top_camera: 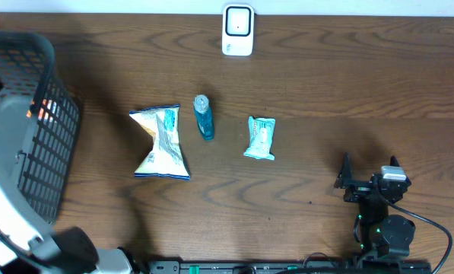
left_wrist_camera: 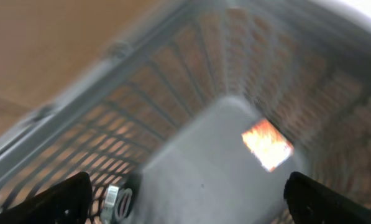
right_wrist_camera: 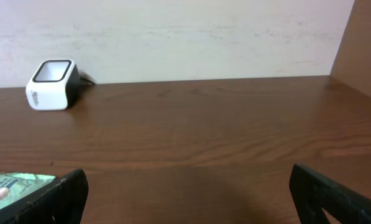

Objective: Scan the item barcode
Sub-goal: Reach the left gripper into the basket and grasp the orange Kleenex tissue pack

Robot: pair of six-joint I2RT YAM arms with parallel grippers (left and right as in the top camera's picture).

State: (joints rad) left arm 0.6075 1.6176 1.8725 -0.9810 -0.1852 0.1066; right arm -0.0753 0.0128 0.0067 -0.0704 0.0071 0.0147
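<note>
The left end effector (left_wrist_camera: 188,196) is gaping over what seems the grey basket (left_wrist_camera: 173,93); the right end effector (right_wrist_camera: 188,190) is gaping empty above the counter (top_camera: 325,76). A chip bag (top_camera: 160,142), bottle (top_camera: 204,117) and packet (top_camera: 260,138) are lying short of the scanner (top_camera: 237,30).

Blurry basket (left_wrist_camera: 173,102) (cropped overhead too)

The table (top_camera: 325,84) is smooth wood-grain, the basket (top_camera: 52,144) plastic, the scanner (top_camera: 237,30) glossy.

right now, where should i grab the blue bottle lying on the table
Probably across the middle of the blue bottle, straight down from above: it lies flat, long axis pointing away from the robot, so jaws close on its narrow sides.
</note>
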